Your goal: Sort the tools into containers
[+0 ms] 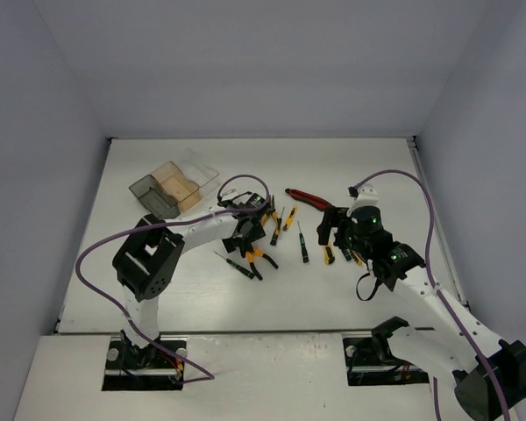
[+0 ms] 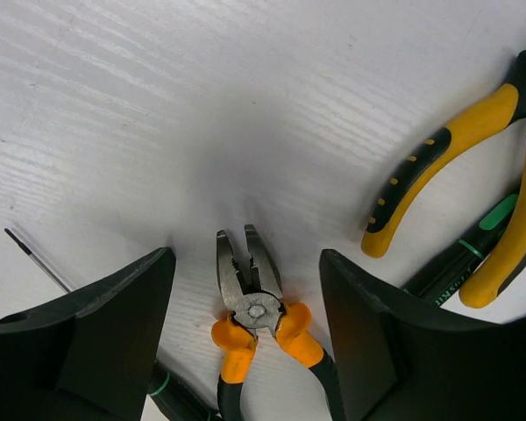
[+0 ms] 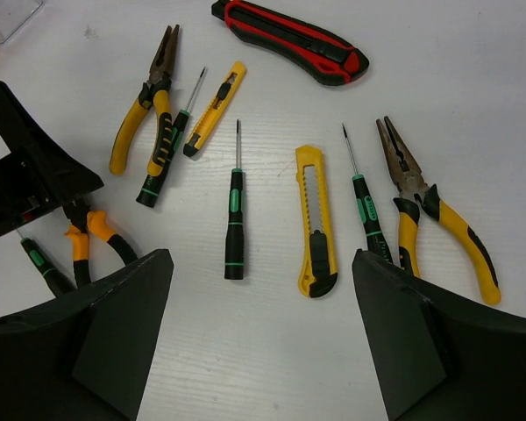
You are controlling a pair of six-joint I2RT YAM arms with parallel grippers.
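Currently left tool is hanging open astride orange-handled steel pliers on white surface; right tool is gaping too. Grasping is likely starting: needing closure, then carrying to joined translucent bins.

Recorded first, the left arm: white links with black joints, base bolted at the near edge, upper link raised to a black elbow, forearm extended rightward, wrist bent downward. The left gripper is pointed down, jaws spread wide; its black fingers are seen at either side of the wrist view. Recorded second, the right arm: elbow held low at the near right, forearm reached forward and leftward. The right gripper is angled downward, jaws likewise spread wide, its black fingers framing the wrist view.
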